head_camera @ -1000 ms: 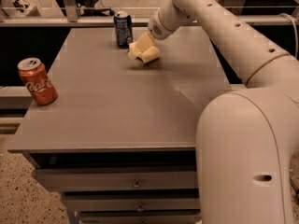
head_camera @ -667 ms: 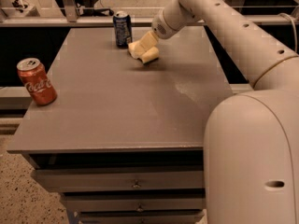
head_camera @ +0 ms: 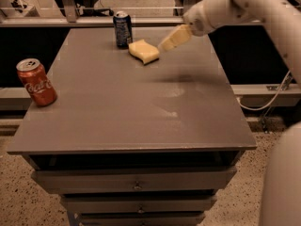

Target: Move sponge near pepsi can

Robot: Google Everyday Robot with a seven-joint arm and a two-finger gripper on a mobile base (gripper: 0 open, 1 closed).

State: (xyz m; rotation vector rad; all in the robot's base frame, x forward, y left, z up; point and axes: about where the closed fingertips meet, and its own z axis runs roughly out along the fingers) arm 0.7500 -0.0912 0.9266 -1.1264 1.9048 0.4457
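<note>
On the surface (head_camera: 141, 107), the pepsi can (head_camera: 122, 29) stands at 12 o'clock by the far edge. The sponge (head_camera: 144, 51) lies just beside it, at the can's 4 o'clock. The gripper (head_camera: 173, 38) hangs at the sponge's 2 o'clock, close by. The Coca-Cola can (head_camera: 36, 82) stands at 9 o'clock on the left edge, well apart. Drawers (head_camera: 136, 180) sit beneath.

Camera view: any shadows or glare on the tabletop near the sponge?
Camera view: warm, dim lighting; a soft shadow lies on the table right of the sponge; a pale sheen shows mid-table; the gripper hangs just right of the sponge, which sits beside the pepsi can.
</note>
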